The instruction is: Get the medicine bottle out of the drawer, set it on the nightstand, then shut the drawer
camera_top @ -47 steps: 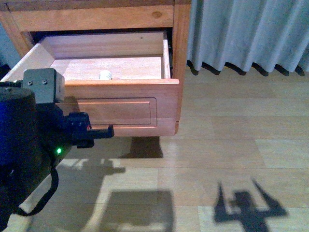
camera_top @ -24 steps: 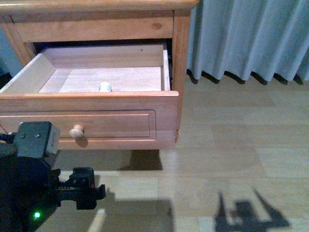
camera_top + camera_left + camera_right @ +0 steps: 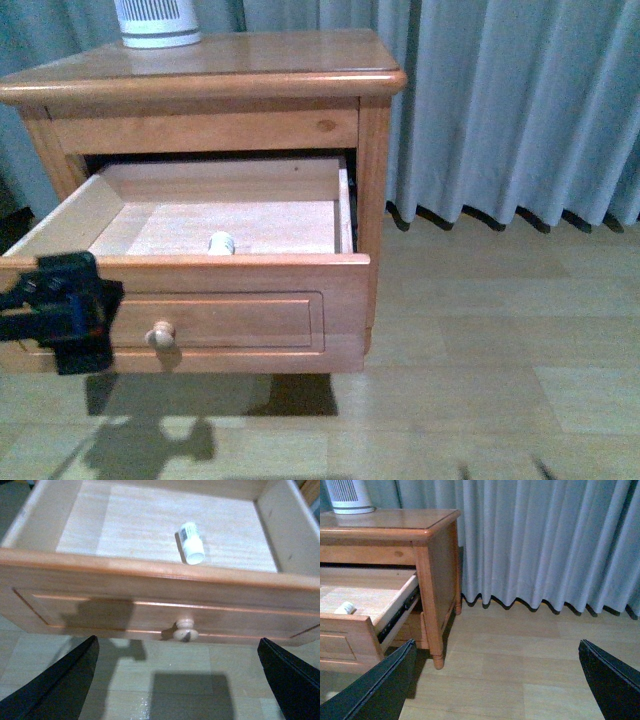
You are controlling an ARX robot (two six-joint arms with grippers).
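The honey-brown nightstand [image 3: 215,72] has its upper drawer [image 3: 230,305] pulled wide open. The small white medicine bottle [image 3: 221,243] lies on its side on the drawer floor, close behind the front panel. In the left wrist view the medicine bottle [image 3: 191,542] sits just past the drawer front [image 3: 150,597] and its round knob [image 3: 186,629]. My left gripper [image 3: 177,645] is open in front of the drawer, over the floor, and holds nothing. My left arm [image 3: 65,312] shows by the drawer's left corner. My right gripper [image 3: 496,642] is open over bare floor to the right of the nightstand [image 3: 437,550].
A tall white ribbed cylinder [image 3: 158,22] stands at the back of the nightstand top. Grey curtains [image 3: 510,100] hang to the floor behind and to the right. Light wooden floor [image 3: 480,400] spreads in front. A turned leg [image 3: 437,657] stands near the right gripper.
The front view has lifted, bringing the nightstand top into sight. My left arm has drawn away from the drawer front toward the left. The drawer stays open with the bottle inside.
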